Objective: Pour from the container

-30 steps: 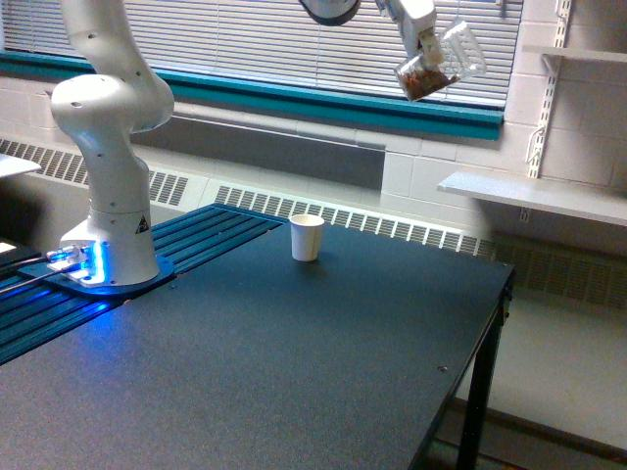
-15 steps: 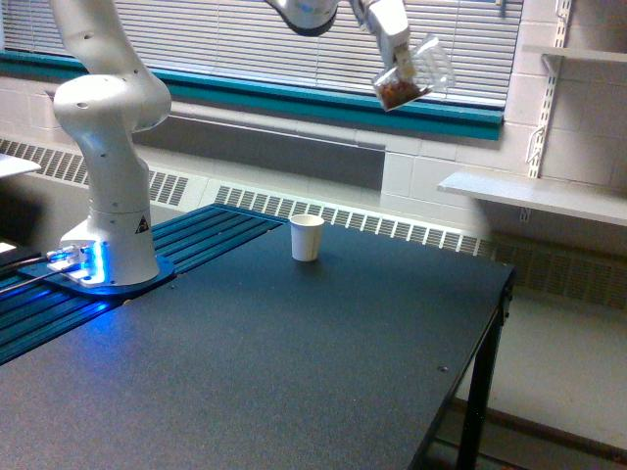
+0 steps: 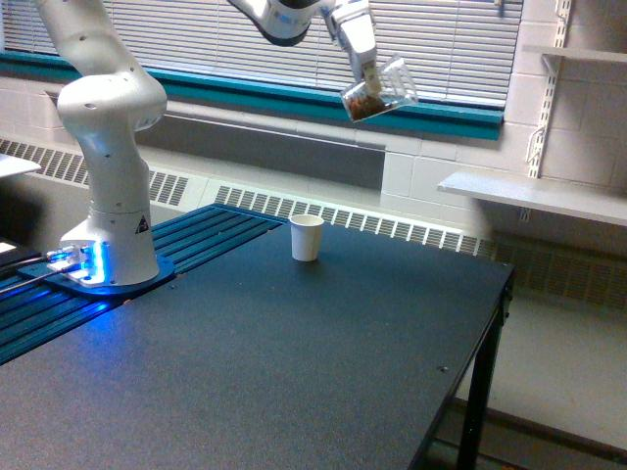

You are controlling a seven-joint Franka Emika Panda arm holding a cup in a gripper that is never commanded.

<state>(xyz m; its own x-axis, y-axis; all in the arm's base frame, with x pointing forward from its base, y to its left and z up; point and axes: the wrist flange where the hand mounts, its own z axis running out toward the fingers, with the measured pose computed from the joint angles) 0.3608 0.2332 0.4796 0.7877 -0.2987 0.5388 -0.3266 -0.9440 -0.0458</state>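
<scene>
High in the exterior view, my gripper is shut on the container, a small clear plastic cup with brown bits lying in its lower end. The cup is tilted, its open mouth pointing up and toward the exterior view's right. An opaque white paper cup stands upright on the dark table, well below the held cup and a little toward the exterior view's left of it.
The white arm's base with a blue light stands at the exterior view's left on blue slats. The table's edge drops off at the exterior view's right. Window blinds and a teal sill run behind; a shelf sits at the right.
The gripper has carried the clear cup steadily toward the exterior view's left, closer to a spot above the white cup. The white cup has not moved.
</scene>
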